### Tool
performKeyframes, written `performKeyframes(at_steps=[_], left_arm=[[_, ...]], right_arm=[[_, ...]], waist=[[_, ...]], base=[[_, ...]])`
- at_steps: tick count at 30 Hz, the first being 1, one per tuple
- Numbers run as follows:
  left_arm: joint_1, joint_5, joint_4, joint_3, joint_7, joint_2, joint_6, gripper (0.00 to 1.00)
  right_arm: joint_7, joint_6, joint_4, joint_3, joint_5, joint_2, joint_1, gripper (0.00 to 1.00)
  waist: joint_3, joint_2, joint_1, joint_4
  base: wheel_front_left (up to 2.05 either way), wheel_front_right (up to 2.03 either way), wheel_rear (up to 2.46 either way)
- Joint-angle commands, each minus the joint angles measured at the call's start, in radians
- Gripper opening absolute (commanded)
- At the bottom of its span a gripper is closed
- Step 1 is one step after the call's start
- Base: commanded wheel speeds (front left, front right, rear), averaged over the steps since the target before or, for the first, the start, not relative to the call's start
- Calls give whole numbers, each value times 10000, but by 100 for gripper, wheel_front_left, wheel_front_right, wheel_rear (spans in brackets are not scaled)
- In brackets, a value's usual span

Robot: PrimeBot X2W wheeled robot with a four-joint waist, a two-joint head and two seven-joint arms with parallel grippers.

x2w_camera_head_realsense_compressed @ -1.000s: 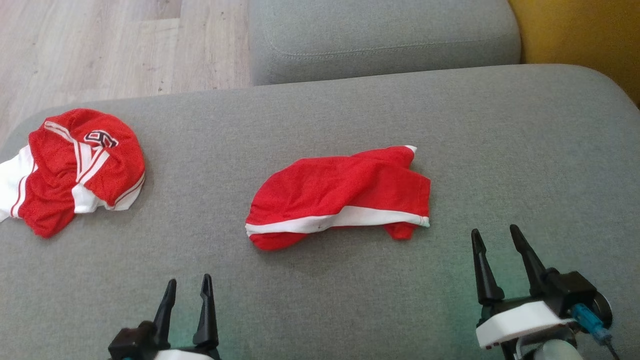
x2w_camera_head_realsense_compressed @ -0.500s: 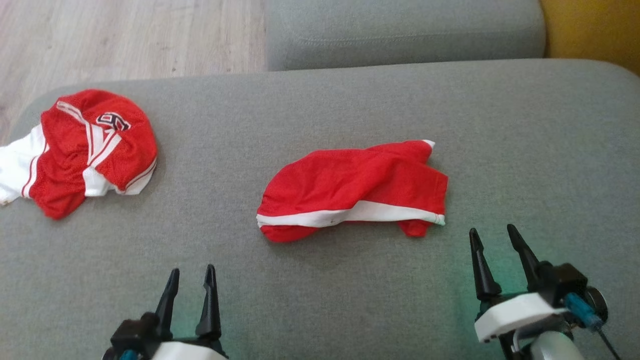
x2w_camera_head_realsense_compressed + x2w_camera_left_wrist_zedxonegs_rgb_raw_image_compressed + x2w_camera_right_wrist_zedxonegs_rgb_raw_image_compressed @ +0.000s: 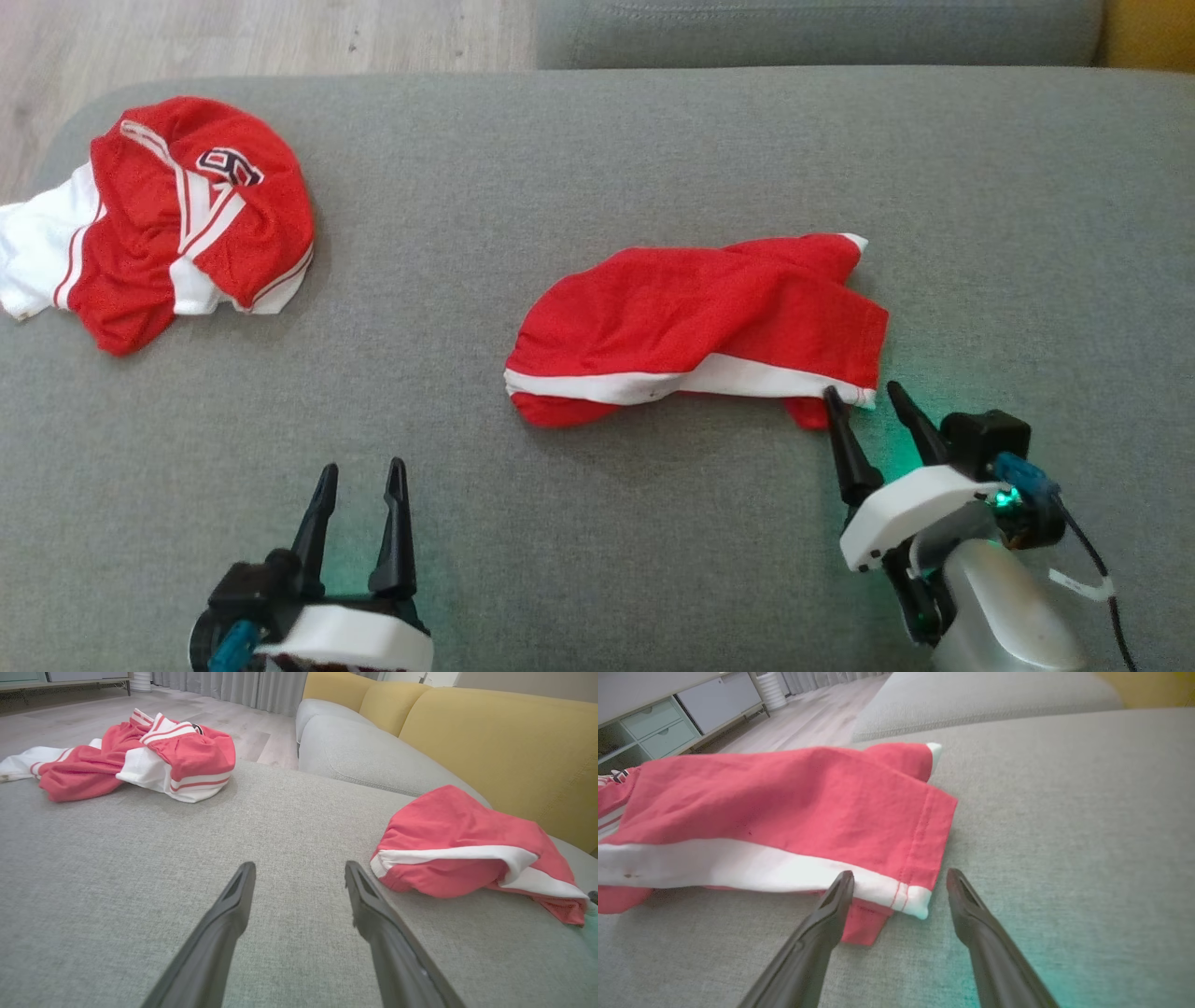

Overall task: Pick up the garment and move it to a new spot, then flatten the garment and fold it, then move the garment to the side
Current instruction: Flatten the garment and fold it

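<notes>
Nothing done yet. Garment [image 3: 695, 327] lies crumpled mid-frame on the grey cushion [image 3: 597, 168]. Right claw [image 3: 861, 392] is spread at its lower-right corner, pinching nothing. Left claw [image 3: 362, 467] is spread, lower left. Pickup, flatten, fold and shift all pending.

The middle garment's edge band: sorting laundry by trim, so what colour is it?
White band on the red garment; the right wrist view shows it best.

Home living room: a grey sofa [image 3: 653, 140] with yellow back cushions [image 3: 490, 742], pale wood floor [image 3: 233, 37], grey curtains [image 3: 243, 688] and a drawer cabinet [image 3: 658, 723].
</notes>
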Motion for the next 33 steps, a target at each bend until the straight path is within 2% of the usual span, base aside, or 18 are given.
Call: performKeyframes(at_steps=[1,8,14,23,31,33], left_arm=[[-442,57,-243,315,-124,-18,-15,100],[-494,71,-203,378,-124,-22,-17,100],[-516,67,-200,367,-124,-24,8,100],[-497,66,-202,388,-124,-25,24,100],[-508,77,-167,395,-124,-25,12,100],[-520,72,-146,385,-124,-25,5,100]], right_arm=[[43,77,57,398,166,-47,-432,100],[155,77,778,925,825,-47,-813,100],[-35,77,842,1444,1426,-47,-994,100],[-310,77,379,1588,1276,-47,-858,100],[-121,77,-264,1705,1138,-47,-581,100],[-22,77,-385,1656,1109,-47,-514,85]], waist=[[116,0,-1,86],[209,0,-1,78],[234,0,-1,-1],[234,0,-1,-102],[222,0,-1,-162],[222,0,-1,-158]], base=[[0,0,0],[0,0,0],[0,0,0],[0,0,0],[0,0,0],[0,0,0]])
